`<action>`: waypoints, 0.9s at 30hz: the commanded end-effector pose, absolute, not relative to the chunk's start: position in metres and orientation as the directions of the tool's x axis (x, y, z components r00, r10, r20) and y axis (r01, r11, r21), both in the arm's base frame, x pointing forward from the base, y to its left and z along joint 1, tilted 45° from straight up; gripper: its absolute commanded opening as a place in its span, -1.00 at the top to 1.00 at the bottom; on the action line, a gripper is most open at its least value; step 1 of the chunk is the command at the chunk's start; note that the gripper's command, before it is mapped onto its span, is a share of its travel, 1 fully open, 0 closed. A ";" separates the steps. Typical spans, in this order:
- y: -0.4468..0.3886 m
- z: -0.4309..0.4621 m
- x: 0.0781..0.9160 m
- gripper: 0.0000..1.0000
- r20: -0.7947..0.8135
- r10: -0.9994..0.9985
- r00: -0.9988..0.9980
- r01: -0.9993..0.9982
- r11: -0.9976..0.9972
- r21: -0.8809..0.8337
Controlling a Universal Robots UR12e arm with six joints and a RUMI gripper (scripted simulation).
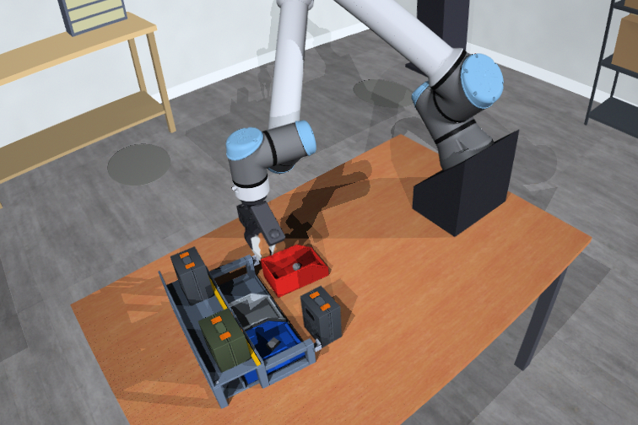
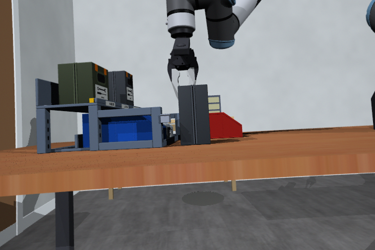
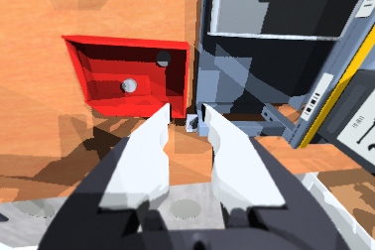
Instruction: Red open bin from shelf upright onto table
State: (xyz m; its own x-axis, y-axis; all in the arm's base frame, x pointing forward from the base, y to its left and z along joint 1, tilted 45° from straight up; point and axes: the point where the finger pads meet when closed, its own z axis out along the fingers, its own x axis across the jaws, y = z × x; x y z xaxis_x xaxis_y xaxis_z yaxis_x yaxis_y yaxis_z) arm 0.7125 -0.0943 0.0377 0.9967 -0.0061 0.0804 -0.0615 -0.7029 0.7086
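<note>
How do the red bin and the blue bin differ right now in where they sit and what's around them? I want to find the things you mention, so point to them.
The red bin [image 1: 282, 283] [image 2: 224, 125] [image 3: 138, 44] stands on the table, outside the shelf; the blue bin [image 1: 274, 333] [image 2: 125, 128] sits in the shelf's lower level. The red bin has no frame around it, while the blue bin is behind the shelf's end rails. Both are upright with parts inside.
</note>
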 end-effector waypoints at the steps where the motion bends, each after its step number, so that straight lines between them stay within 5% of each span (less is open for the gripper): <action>1: -0.095 0.037 0.713 0.61 0.082 -0.005 0.997 -0.062 -0.703 0.709; 27: -0.097 0.035 0.713 0.61 0.082 -0.005 0.997 -0.062 -0.703 0.709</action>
State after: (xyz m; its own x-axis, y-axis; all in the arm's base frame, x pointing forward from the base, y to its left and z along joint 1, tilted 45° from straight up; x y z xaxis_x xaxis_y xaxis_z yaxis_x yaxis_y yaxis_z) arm 0.7127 -0.0970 0.0350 0.9967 -0.0060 0.0805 -0.0615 -0.7029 0.7086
